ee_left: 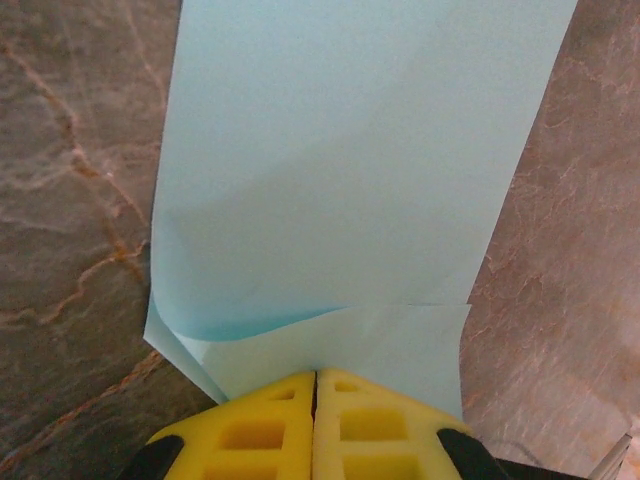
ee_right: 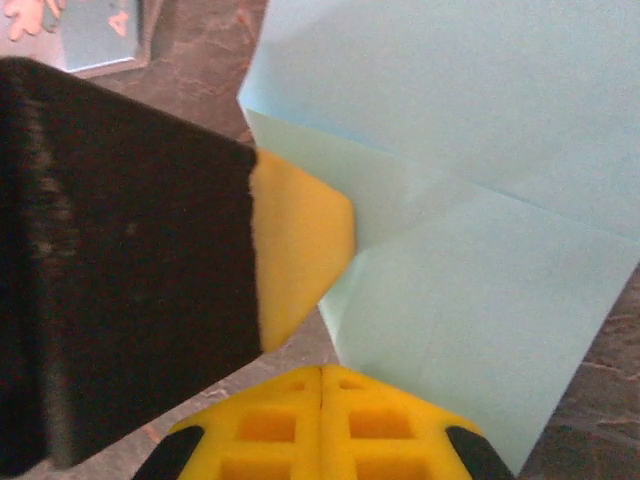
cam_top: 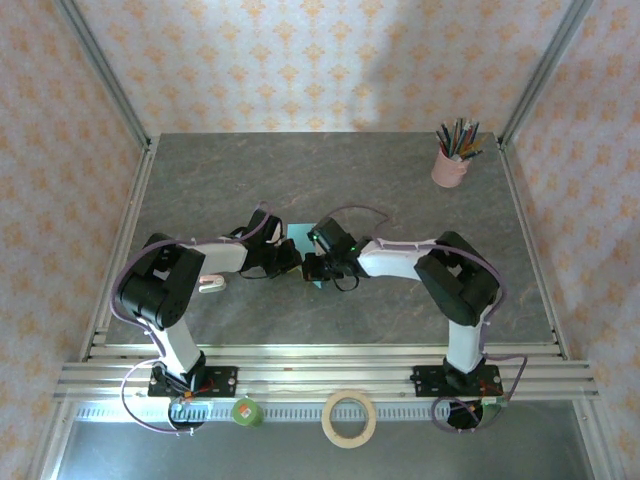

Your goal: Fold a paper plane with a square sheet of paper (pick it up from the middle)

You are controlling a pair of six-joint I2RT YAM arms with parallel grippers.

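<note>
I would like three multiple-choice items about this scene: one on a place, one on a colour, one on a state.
1. On the table, the pink pencil cup stands at: A the far right corner; B the near left corner; C the centre.
2. The square sheet of paper is: A yellow; B light turquoise; C white.
3. The left gripper is: A wide open; B shut; C half open.
A: the top view shows it far right. B: the wrist views show turquoise. B: its yellow fingers touch.
</note>
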